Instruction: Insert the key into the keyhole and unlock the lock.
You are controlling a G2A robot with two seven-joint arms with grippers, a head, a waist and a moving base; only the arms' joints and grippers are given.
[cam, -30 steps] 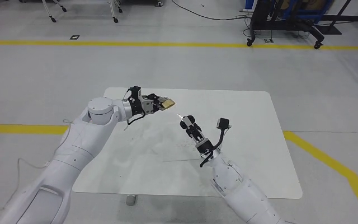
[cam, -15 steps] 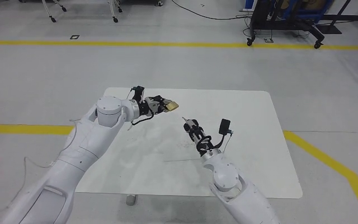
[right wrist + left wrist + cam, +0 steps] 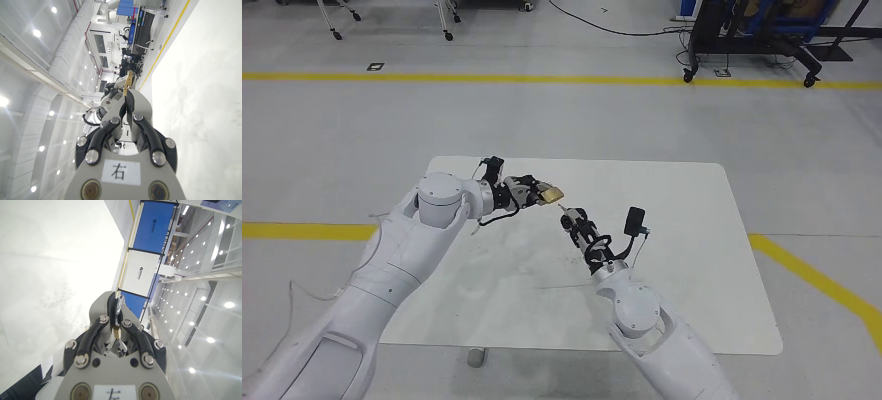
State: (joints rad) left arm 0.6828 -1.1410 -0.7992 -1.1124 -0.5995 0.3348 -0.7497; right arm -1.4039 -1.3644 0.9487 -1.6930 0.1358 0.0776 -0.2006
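My left gripper is shut on a brass padlock and holds it above the back left of the white table. In the left wrist view the padlock sits edge-on between the closed fingers of the left gripper. My right gripper is shut on a small key whose tip points at the lock from just in front of it. In the right wrist view the padlock lies right past the right gripper. I cannot tell whether the key touches the keyhole.
Both arms hang over the tabletop, with bare table surface under them. Yellow floor lines run behind and beside the table, and a dark wheeled frame stands far back right.
The left gripper has carried the padlock slightly right and toward the table's middle. The right gripper has swung left and back, bringing the key tip close to the lock.
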